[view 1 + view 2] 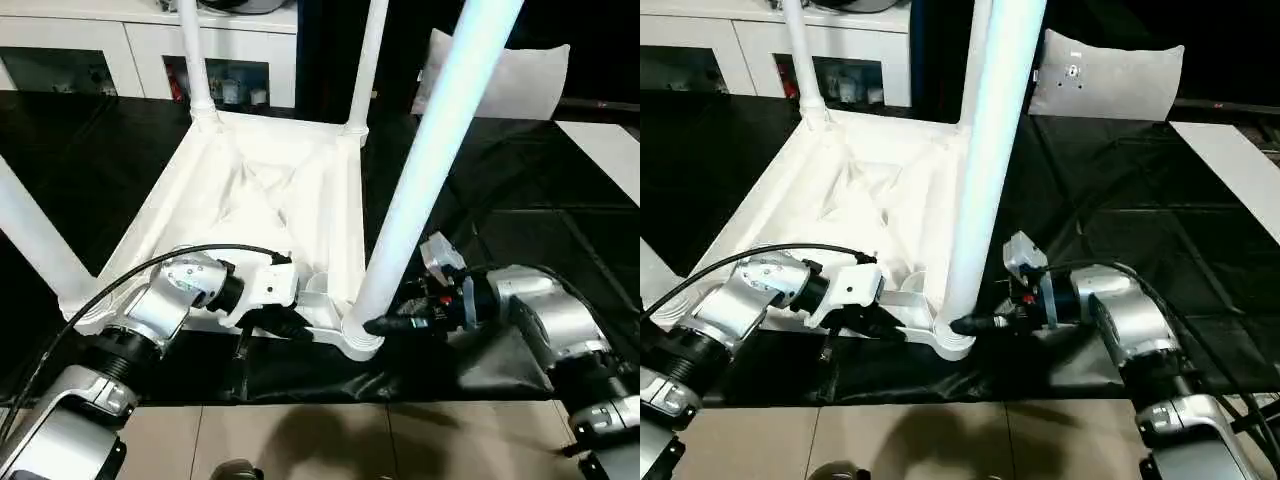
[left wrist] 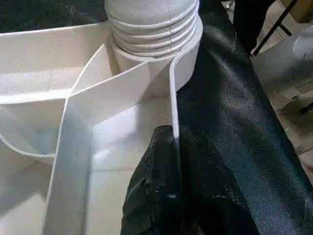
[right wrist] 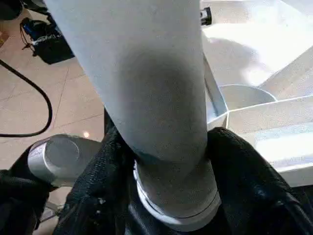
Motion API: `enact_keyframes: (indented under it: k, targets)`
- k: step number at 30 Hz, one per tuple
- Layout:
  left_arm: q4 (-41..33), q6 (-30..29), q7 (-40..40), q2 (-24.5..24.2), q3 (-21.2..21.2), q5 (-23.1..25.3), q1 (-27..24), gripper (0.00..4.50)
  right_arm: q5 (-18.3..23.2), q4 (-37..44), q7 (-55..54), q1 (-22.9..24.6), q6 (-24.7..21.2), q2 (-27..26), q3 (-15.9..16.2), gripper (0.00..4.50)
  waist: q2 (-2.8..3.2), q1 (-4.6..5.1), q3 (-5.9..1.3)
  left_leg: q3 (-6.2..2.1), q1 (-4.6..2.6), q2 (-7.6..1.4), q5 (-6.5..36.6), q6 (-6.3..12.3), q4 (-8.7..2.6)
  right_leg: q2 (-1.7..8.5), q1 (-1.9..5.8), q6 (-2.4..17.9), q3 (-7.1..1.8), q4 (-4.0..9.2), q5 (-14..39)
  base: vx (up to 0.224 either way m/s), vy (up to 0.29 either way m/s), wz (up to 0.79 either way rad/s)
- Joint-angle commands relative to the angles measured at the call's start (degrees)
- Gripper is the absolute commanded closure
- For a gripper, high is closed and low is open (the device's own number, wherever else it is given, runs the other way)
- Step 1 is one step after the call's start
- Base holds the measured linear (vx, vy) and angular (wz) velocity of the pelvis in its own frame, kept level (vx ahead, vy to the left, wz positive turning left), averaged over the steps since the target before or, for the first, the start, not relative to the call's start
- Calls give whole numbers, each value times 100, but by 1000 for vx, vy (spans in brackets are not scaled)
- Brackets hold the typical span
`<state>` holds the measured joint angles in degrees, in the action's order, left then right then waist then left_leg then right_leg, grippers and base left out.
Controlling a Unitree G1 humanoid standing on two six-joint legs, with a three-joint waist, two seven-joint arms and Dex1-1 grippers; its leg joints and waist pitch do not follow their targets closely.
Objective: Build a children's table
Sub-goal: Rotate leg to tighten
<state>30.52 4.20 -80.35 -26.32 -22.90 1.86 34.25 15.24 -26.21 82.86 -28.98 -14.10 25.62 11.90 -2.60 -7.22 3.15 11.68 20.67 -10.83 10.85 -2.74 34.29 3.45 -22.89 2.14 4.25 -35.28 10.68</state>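
The children's table lies upside down on a black cloth, its ribbed white top [image 1: 270, 190] facing up. Legs stand in the far-left [image 1: 195, 60], far-right [image 1: 365, 65] and near-left [image 1: 35, 235] sockets. The near-right leg [image 1: 430, 160] stands in its corner socket [image 1: 360, 340], right in front of me. My left gripper [image 1: 285, 325] is shut on the top's thin near rim [image 2: 172, 98], one finger on each side of the wall. My right gripper [image 3: 166, 147] reaches in from the right and its black fingers [image 3: 244, 171] hug the near-right leg just above the socket.
The black cloth [image 1: 520, 200] ends at the table's front edge, with tiled floor [image 1: 300, 440] below. A white cabinet with glass doors [image 1: 90, 50] stands behind. A white cushion [image 1: 520, 75] and a white panel [image 1: 610, 150] lie at the far right. A black cable [image 1: 100, 285] loops over my left arm.
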Motion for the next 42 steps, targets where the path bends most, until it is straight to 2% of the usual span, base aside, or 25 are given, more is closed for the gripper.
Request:
enact_keyframes:
  k: [1,6,7,8,10,11,12,13,14,16,17,18,20,22,24,25,26,29,31,32,33,35,37,40,42]
  targets:
    - [-82,-100,-154,144,-92,-106,60,450,98,-31,51,-76,-55,-50,24,241,1,28,-374,-151,-89,-325,941,107,-376,550,265,963,-323,436,1472,0,0,0]
    - [-263,-684,292,314,101,-194,-1,450,171,249,-245,76,-283,-197,-54,250,22,38,-360,-161,-96,-322,1038,75,-381,552,253,910,-322,469,1716,0,0,0]
    - [-310,-909,536,411,155,-174,-16,450,138,332,-525,120,-360,-294,-93,250,46,32,-359,-165,-105,-326,1053,60,-387,552,249,898,-326,474,1734,0,0,0]
    - [-379,-1141,795,512,189,-127,-33,450,63,390,-886,152,-419,-414,-130,250,36,43,-352,-168,-113,-327,1086,32,-390,556,242,904,-326,482,1765,0,0,0]
    - [-516,-1671,1372,785,244,5,-39,450,-223,285,-1923,114,-446,-776,-246,251,21,104,-339,-196,-99,-313,1193,-62,-417,553,248,852,-316,492,1968,0,0,0]
    - [-540,-1812,1523,867,253,49,-28,450,-283,234,-2191,89,-452,-882,-288,252,16,149,-327,-202,-113,-294,1300,-116,-419,563,233,768,-310,536,2288,0,0,0]
    - [-552,-1920,1677,953,258,92,-12,450,-358,132,-2527,35,-490,-995,-350,253,-13,210,-319,-220,-99,-270,1355,-132,-418,583,251,641,-293,584,2668,0,0,0]
    - [-553,-2000,1810,1034,267,117,3,450,-429,24,-2837,-21,-537,-1093,-403,253,-12,244,-326,-232,-81,-267,1334,-137,-416,585,269,584,-287,586,2757,0,0,0]
    - [-528,-2185,2147,1239,292,173,54,450,-603,-204,-3435,-134,-517,-1271,-476,255,-18,342,-322,-244,-43,-256,1322,-131,-425,558,269,467,-266,611,2902,0,0,0]
    - [-450,-2267,2544,1442,325,280,113,450,-665,-388,-4045,-236,-582,-1467,-633,256,-22,396,-330,-237,-68,-228,1346,-115,-397,562,248,430,-266,642,3001,0,0,0]
    - [-329,-2322,2977,1695,459,286,182,450,-803,-595,-4690,-328,-371,-1644,-758,256,-7,420,-330,-237,-85,-230,1338,-67,-388,560,230,440,-269,660,2985,0,0,0]
    - [-295,-2335,3078,1765,513,258,203,450,-790,-632,-4772,-336,-312,-1689,-800,256,-10,458,-320,-227,-86,-212,1356,-41,-379,537,207,435,-259,677,2991,0,0,0]
    - [-291,-2326,3173,1812,553,262,219,450,-715,-590,-4747,-303,-298,-1748,-883,256,-3,454,-347,-221,-91,-215,1311,39,-371,538,222,463,-270,674,2804,0,0,0]
    - [-324,-2353,3225,1804,549,338,218,450,-684,-477,-4680,-241,-298,-1776,-915,202,1,440,-363,-211,-81,-243,1176,146,-385,512,228,627,-296,605,2202,0,0,0]
    - [-333,-2147,3194,1579,421,582,157,450,-573,-195,-4438,-68,-224,-1713,-959,186,15,419,-367,-204,-84,-251,1111,198,-386,513,234,734,-312,570,1934,0,0,0]
    - [-328,-2123,3183,1553,412,597,150,450,-556,-169,-4387,-50,-212,-1694,-960,179,11,411,-381,-207,-60,-247,1054,226,-383,519,259,753,-312,559,1822,0,0,0]
    - [-321,-1957,3136,1441,377,652,108,450,-502,-74,-4189,25,-130,-1595,-950,167,18,384,-390,-199,-44,-259,898,263,-384,513,274,826,-319,519,1473,0,0,0]
    - [-347,-1716,2946,1206,313,717,2,450,-396,125,-3599,193,93,-1273,-874,146,17,353,-388,-184,-46,-265,852,297,-378,518,287,926,-320,494,1264,0,0,0]
    - [-375,-1354,2696,994,221,727,-95,450,-370,258,-3182,319,217,-1006,-799,123,26,311,-378,-191,-47,-276,907,323,-388,526,295,913,-319,511,1286,0,0,0]
    - [-375,-1354,2696,994,221,727,-95,450,-370,258,-3182,319,217,-1006,-799,123,26,325,-373,-184,-48,-272,942,315,-391,513,289,926,-319,500,1304,0,0,0]
    - [-386,-1187,2604,921,189,727,-131,450,-354,295,-3059,355,232,-924,-791,123,31,320,-365,-187,-48,-267,985,316,-394,516,281,909,-315,520,1396,0,0,0]
    - [-420,-1003,2328,748,133,671,-207,450,-280,378,-2710,402,227,-727,-820,91,33,317,-348,-192,-62,-266,1143,275,-399,528,278,834,-310,566,1757,0,0,0]
    - [-429,-834,2140,655,99,631,-239,450,-252,431,-2478,420,236,-603,-793,91,35,326,-344,-196,-73,-282,1199,211,-411,520,257,809,-313,565,1885,0,0,0]
    - [-402,-351,1453,326,-5,471,-279,450,-314,424,-1661,400,635,-79,-678,91,2,294,-334,-198,-87,-288,1305,237,-406,537,244,739,-315,587,2089,0,0,0]
    - [-442,-220,1130,229,-47,371,-291,450,-245,355,-1395,343,724,41,-639,91,2,250,-342,-183,-92,-291,1203,231,-404,526,241,766,-325,556,1949,0,0,0]
